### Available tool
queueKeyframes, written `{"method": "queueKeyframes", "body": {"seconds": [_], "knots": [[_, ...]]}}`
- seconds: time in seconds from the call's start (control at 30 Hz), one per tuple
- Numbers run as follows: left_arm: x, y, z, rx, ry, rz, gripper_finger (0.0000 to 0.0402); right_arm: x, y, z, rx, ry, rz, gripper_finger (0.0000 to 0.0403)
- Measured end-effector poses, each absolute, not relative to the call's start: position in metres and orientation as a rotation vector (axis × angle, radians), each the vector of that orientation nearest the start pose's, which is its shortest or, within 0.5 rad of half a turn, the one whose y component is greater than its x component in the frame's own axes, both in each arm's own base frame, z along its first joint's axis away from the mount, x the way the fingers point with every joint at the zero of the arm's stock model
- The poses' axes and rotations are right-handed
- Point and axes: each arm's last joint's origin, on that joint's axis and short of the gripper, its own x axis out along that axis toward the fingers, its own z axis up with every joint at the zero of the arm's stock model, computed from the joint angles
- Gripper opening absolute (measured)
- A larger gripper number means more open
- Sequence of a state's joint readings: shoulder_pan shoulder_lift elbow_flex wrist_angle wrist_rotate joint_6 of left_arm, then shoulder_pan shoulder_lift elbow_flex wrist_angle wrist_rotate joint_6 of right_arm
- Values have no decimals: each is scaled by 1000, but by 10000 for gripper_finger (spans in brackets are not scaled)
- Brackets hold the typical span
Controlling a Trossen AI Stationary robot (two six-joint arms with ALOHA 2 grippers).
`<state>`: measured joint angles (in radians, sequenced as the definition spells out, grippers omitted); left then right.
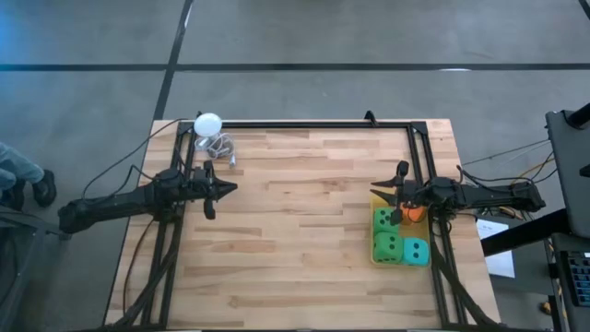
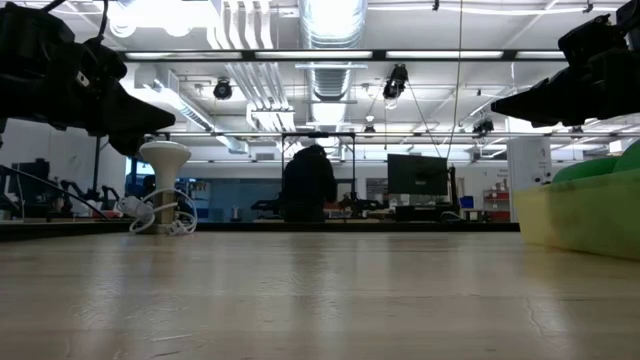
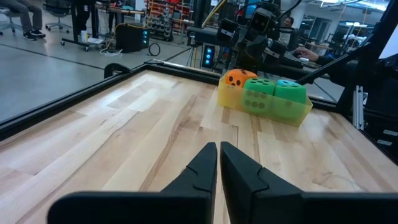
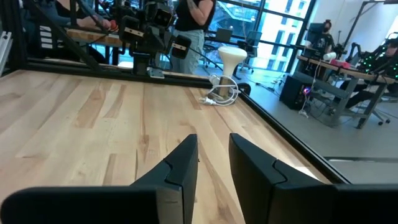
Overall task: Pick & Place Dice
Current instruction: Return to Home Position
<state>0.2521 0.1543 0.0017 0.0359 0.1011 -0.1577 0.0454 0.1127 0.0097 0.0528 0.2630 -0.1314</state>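
Left tool [image 1: 230,187] clenched, fingers pressed nearly together, nothing in it. It hangs over the left side of the tabletop [image 1: 304,212], pointing inward. Right tool [image 1: 376,194] released, fingers parted a little, empty. It sits at the right side, just beside the far end of the yellow bin [image 2: 575,218], and the right arm crosses over that end of the bin.

Dice: all four are in the yellow bin at the right edge of the tabletop. Two bright green dice, one [image 1: 384,219] at the far inner spot and one [image 1: 388,247] right behind it toward the near end. Teal die [image 1: 417,252] is beside the nearer green one. Orange-red die [image 1: 415,213] is at the far outer corner, partly hidden under the right arm. They are packed tight, touching each other.

Progress: no dice on the bare wood, so the pick-and-place part looks done. What seems left is only parking both arms. Neither tool is carrying anything or reaching for anything.

Other stuff: white ball [image 1: 208,124] on its stand at the far left corner, with a coiled cable [image 1: 219,145] next to it, apart from both tools. A person [image 2: 307,185] stands in the room beyond.

Writing: no brand, label or text readable anywhere. Pips on the dice show, no lettering.
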Motion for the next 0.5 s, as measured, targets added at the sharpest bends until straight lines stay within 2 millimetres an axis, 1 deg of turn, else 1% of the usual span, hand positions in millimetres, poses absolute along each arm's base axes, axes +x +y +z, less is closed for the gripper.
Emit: {"method": "queueKeyframes", "body": {"seconds": [0.5], "knots": [[104,24,155,-178,103,160,25,103,-3,163,-138,64,-214,72]]}}
